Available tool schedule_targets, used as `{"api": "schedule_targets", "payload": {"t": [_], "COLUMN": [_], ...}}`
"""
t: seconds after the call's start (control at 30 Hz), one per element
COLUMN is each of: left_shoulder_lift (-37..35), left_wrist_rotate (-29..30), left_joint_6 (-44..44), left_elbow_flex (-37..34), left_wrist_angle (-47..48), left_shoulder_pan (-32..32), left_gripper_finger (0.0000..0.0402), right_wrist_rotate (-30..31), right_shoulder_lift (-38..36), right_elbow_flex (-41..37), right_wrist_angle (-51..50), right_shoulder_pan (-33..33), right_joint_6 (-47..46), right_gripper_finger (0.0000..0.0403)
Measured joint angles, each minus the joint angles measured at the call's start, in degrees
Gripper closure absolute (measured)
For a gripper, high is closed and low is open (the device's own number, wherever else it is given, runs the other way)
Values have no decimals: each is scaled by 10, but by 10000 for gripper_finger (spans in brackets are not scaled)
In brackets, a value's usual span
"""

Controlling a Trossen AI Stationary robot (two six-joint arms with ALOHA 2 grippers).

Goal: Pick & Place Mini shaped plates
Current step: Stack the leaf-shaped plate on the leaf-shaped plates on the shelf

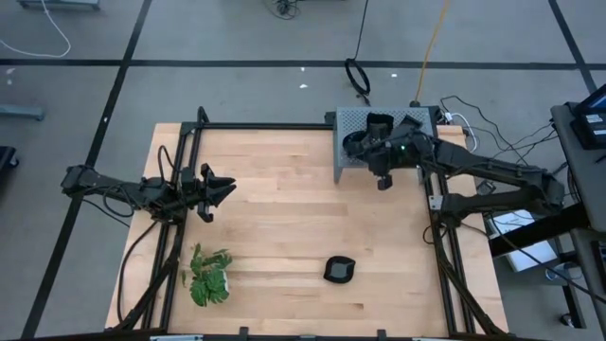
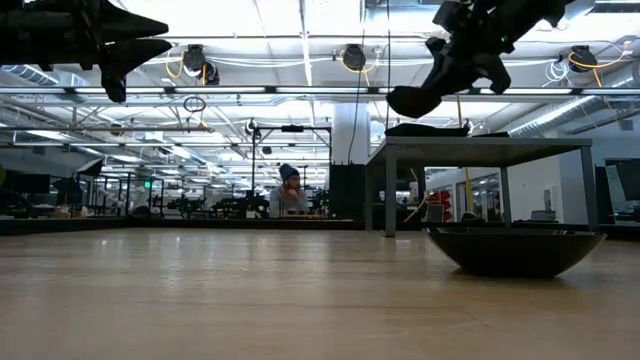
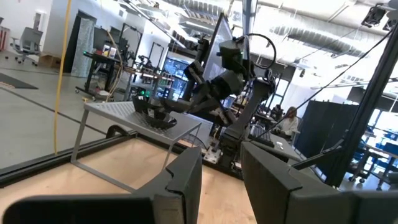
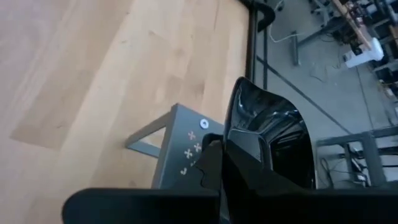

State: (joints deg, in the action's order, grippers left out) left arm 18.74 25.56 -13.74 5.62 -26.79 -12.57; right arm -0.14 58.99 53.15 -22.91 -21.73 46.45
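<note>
right gripper [image 1: 383, 182]: clenched on a glossy black plate [image 4: 267, 146], up in the air at the front edge of the grey box [image 1: 352, 123]. In the wrist view only the rim looks pinched, so you're not holding much of it.
slip risk: it's a shiny dish on a thin edge grip. I'd guess a quick swing or a jerky stop could let it rotate or drop out. Take it slow.
box clearance: you're right over the box's lip and leg. Come down too early and I reckon the plate clips the metal and gets knocked loose.
stack [image 3: 155, 112]: more plates are piled on the box just behind you. Back up into them and you could shove some off.
placed plate [image 1: 339, 270]: already sitting on the table [image 1: 284, 208], near the front and well apart from the box. Set the new one down too close and it could bump that one.
left gripper [image 1: 210, 194]: jaws apart, empty, hanging over the left side, nowhere near your path.
plant [image 1: 208, 277]: front-left corner, not a worry.
</note>
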Motion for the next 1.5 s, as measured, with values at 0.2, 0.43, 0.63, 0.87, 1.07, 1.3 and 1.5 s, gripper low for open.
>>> {"api": "schedule_targets", "payload": {"t": [0.2, 0.43, 0.63, 0.87, 1.07, 1.3, 1.5], "left_shoulder_lift": [0, 0, 0, 0, 0, 0, 0], "left_wrist_rotate": [0, 0, 0, 0, 0, 0, 0], "left_joint_6": [0, 0, 0, 0, 0, 0, 0], "left_elbow_flex": [0, 0, 0, 0, 0, 0, 0], "left_wrist_angle": [0, 0, 0, 0, 0, 0, 0], "left_shoulder_pan": [0, 0, 0, 0, 0, 0, 0], "left_gripper_finger": [286, 286, 286, 286, 286, 286, 286], "right_wrist_rotate": [-7, 4, 35, 34, 35, 82, 123], "right_shoulder_lift": [11, 25, 37, 37, 37, 12, -12], "right_elbow_flex": [0, 0, 0, 0, 0, 0, 0], "right_wrist_angle": [4, 10, 8, 3, 5, 51, 49], "right_shoulder_pan": [-16, -25, -30, -30, -30, 5, 37], "right_joint_6": [17, 31, 70, 75, 66, 52, 28], "right_gripper_finger": [403, 403, 403, 394, 351, 307, 301]}}
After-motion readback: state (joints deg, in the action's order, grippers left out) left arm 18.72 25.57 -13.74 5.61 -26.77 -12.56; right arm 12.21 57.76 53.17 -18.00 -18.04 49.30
